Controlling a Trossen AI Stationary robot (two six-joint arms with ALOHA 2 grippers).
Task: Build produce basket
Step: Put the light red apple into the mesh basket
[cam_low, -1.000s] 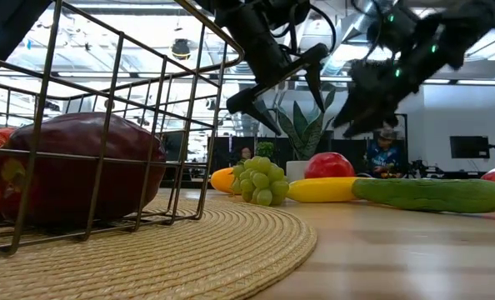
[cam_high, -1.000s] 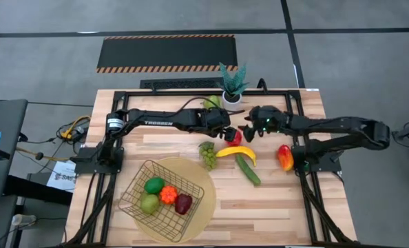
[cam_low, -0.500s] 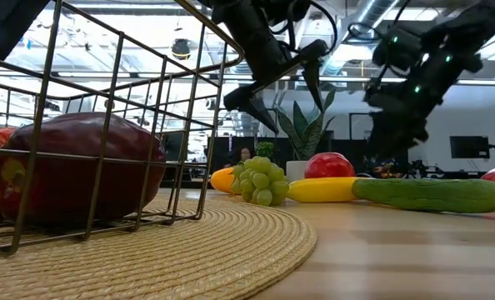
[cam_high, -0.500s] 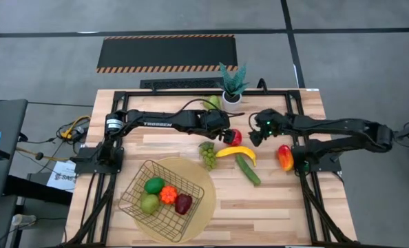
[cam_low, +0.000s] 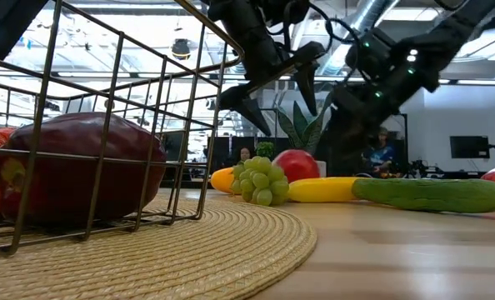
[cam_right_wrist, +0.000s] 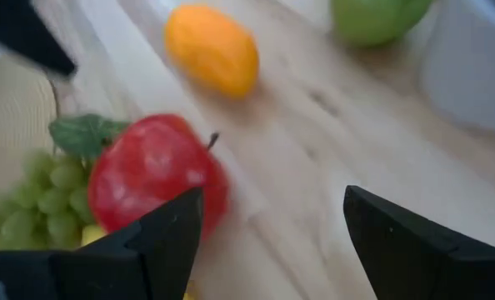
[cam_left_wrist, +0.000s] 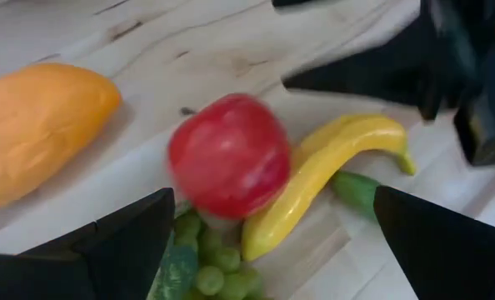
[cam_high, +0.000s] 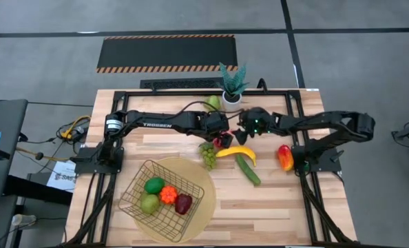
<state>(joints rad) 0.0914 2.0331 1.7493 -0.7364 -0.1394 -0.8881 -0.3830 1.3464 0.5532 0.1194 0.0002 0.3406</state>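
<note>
The red apple (cam_high: 221, 142) (cam_left_wrist: 229, 154) (cam_right_wrist: 156, 177) lies on the table against the green grapes (cam_high: 208, 154) and the yellow banana (cam_high: 237, 151), blurred in both wrist views. My left gripper (cam_high: 220, 132) (cam_low: 272, 87) (cam_left_wrist: 272, 200) hangs open just above it, a finger on either side. My right gripper (cam_high: 241, 129) (cam_right_wrist: 272, 192) is open, low, beside the apple on its right. The green cucumber (cam_high: 248, 169) and red-orange mango (cam_high: 285, 157) lie farther right. The golden wire basket (cam_high: 137, 194) stands on a round tan mat and holds several fruits. My right gripper has one finger (cam_right_wrist: 168, 237) close against the apple's right side (cam_right_wrist: 210, 187), coming level from the table's right. I cannot tell whether it touches the apple. My left gripper touches nothing.
An orange-yellow fruit (cam_left_wrist: 39, 133) (cam_right_wrist: 212, 48) lies just beyond the apple, and a green pear (cam_high: 212, 102) sits by the white pot of the spiky plant (cam_high: 232, 84) at the far edge. Bare tabletop shows near the right front corner (cam_high: 280, 207).
My right gripper has swung toward the table's left, up to the apple and close to my left gripper. The apple has rolled left from beside the banana's far side to rest against the grapes. Both grippers have stayed open.
</note>
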